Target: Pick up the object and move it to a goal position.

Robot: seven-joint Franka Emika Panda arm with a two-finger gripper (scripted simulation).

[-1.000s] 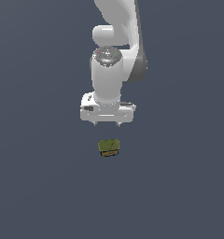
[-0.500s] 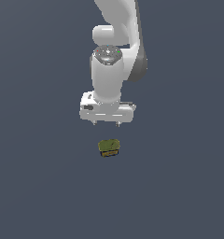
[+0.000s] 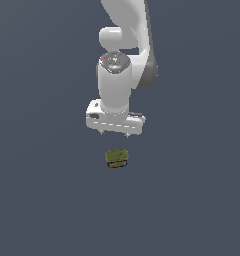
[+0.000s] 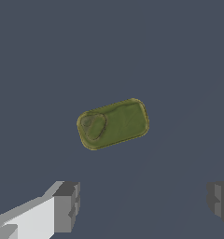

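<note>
Gripper (image 3: 113, 133) hanging above the little green can (image 3: 117, 158), fingers (image 4: 66, 207) wide apart, holding nothing.

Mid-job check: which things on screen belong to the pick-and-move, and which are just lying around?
Belongs to the job:
- the can, olive-yellow top, lying on the floor, not gripped
- the gripper, open, above the can and apart from it

Just lying about:
- nothing else visible; only the bare grey floor. No goal marker shows.
</note>
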